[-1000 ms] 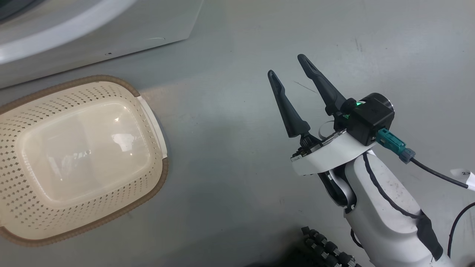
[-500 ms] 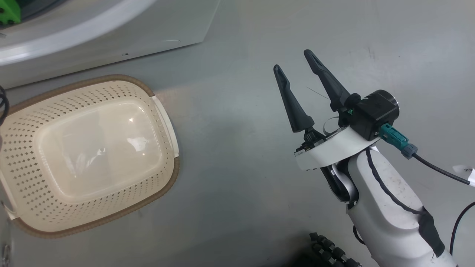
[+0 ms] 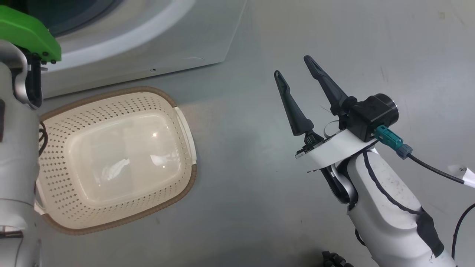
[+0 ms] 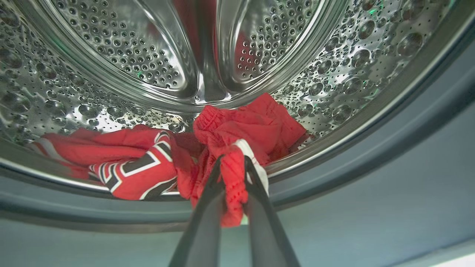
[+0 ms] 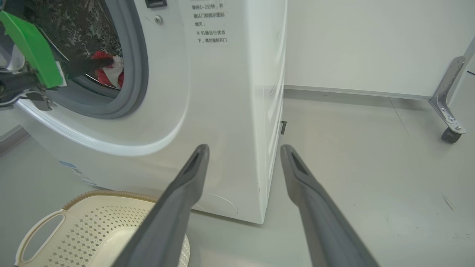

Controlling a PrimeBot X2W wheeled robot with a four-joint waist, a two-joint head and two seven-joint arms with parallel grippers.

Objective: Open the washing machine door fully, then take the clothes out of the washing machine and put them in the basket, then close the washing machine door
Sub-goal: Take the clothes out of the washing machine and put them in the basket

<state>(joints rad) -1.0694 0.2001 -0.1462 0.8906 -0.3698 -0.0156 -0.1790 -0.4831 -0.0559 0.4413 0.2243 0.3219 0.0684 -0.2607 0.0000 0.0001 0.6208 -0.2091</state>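
At the front lip of the washing machine, clamped narrow on the clothes with the left gripper, basket down in front, right gripper wide, empty.

Look at the washing machine: its white front carries a printed notice in Chinese, "等待1~2分钟" up top, "请勿强制开门" at the end. Its blue label is too small for you to read. The white tag on the cable starts with a 2.
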